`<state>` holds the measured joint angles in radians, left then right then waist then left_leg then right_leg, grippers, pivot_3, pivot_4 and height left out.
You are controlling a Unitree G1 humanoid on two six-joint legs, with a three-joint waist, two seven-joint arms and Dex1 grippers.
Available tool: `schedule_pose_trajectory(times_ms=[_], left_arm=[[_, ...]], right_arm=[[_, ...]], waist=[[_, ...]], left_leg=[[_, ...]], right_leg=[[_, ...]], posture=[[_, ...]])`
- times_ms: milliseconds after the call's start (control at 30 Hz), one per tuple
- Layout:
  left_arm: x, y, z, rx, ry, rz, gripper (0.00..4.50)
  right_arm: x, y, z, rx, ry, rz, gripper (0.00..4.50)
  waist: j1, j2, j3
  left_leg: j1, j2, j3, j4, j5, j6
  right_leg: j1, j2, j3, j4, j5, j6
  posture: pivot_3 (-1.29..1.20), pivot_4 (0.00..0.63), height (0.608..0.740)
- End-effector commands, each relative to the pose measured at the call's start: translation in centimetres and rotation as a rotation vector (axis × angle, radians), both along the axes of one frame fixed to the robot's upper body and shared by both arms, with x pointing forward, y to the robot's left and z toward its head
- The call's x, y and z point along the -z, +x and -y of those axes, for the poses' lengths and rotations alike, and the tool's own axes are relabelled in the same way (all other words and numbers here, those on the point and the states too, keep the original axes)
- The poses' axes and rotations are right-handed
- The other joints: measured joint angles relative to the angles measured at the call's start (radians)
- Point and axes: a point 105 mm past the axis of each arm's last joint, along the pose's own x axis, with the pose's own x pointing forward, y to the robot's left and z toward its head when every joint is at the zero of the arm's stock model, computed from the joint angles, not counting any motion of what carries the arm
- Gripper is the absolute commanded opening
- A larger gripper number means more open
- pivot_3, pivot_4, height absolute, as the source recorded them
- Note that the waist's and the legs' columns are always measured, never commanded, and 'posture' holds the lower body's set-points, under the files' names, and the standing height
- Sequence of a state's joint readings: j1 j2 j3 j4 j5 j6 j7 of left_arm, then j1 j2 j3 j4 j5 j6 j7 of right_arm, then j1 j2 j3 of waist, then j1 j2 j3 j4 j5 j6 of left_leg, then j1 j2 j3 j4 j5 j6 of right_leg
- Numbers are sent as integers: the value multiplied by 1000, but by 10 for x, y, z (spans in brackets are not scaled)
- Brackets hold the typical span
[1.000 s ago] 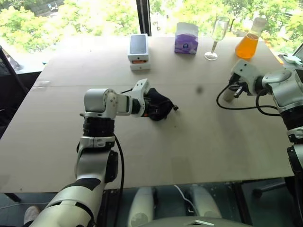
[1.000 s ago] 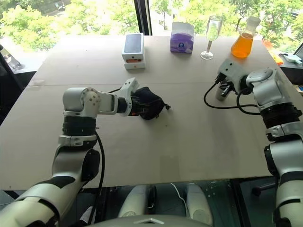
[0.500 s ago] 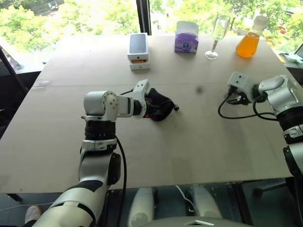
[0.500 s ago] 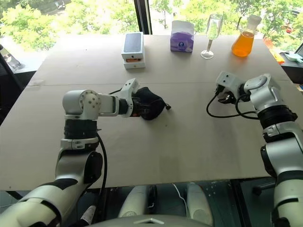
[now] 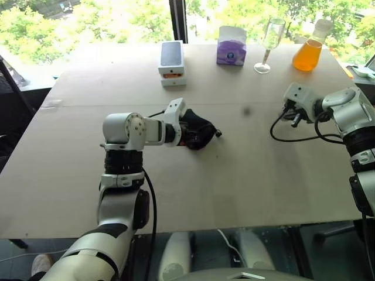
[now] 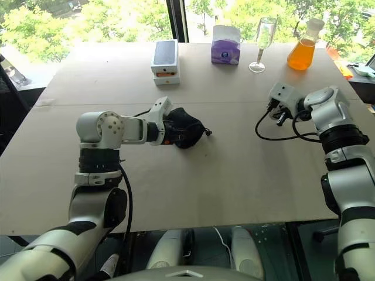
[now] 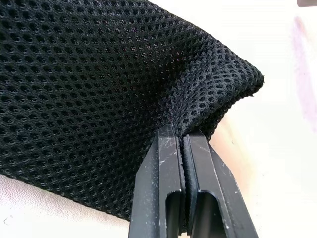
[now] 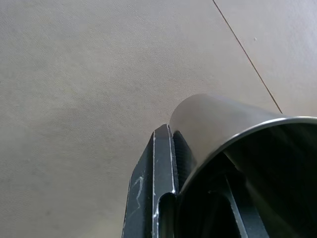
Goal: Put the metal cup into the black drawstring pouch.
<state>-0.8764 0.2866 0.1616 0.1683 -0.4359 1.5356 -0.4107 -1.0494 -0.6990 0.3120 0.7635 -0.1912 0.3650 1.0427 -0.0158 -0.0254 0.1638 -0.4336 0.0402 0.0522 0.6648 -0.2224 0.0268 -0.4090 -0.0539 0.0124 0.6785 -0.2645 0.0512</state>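
Note:
The black drawstring pouch [image 5: 198, 132] lies bunched near the middle of the table [image 5: 234, 175], its cord trailing to the right. My left gripper [image 5: 184, 133] is shut on a fold of the pouch's mesh fabric [image 7: 99, 74], with the two fingers [image 7: 168, 163] pressed together on it. Far to the right, my right gripper [image 5: 294, 118] is over the table. In the right wrist view the metal cup [image 8: 218, 119] is tilted with its open rim toward the camera. One finger [image 8: 161, 163] lies against the cup's outer wall and the other reaches inside the cup.
Along the far edge stand a white phone box [image 5: 171, 63], a purple tissue box [image 5: 231, 47], a clear wine glass [image 5: 268, 44] and a flask of orange liquid [image 5: 308, 50]. A black cable [image 5: 293, 139] loops in the air from my right hand back to the right arm.
The right wrist has turned and shifted a little. The pale cup seen beside that gripper a second ago is now mostly hidden by the hand. The left arm and pouch have not moved.

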Motion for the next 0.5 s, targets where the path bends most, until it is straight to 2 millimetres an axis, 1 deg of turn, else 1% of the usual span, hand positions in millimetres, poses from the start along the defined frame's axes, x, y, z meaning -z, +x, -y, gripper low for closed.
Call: schedule_pose_trajectory(times_ms=[33,200,267,333,400,500], left_arm=[[-10,0,0,1,-20,47,0],[-10,0,0,-2,-17,50,0],[-12,1,1,-9,-18,60,0],[-16,3,1,-19,-27,74,0],[-18,3,1,-26,-34,78,0],[-20,2,1,-30,-45,77,0]], right_arm=[[-31,1,-2,-11,32,82,58],[-31,-6,-9,-23,71,75,58],[-34,-13,-19,-56,131,71,58],[-38,-24,-30,-78,215,65,58],[-39,-35,-39,-83,277,73,58],[-38,-48,-47,-40,367,99,58]], waist=[[0,1,1],[0,2,2],[2,2,2],[4,2,2],[5,2,2],[5,2,2]], left_leg=[[0,0,0,0,0,0],[0,0,0,0,0,0],[0,0,0,0,0,0],[-1,0,-1,0,0,0],[-1,0,-1,0,0,0],[-1,0,-1,0,0,0]], right_leg=[[0,0,0,0,0,0],[0,0,0,0,0,0],[0,0,0,0,0,0],[0,0,-1,0,0,0],[0,0,-1,0,0,0],[0,-1,-1,0,0,0]], posture=[[0,150,740],[0,150,740],[0,150,740],[0,150,740],[0,150,740],[0,150,740]])
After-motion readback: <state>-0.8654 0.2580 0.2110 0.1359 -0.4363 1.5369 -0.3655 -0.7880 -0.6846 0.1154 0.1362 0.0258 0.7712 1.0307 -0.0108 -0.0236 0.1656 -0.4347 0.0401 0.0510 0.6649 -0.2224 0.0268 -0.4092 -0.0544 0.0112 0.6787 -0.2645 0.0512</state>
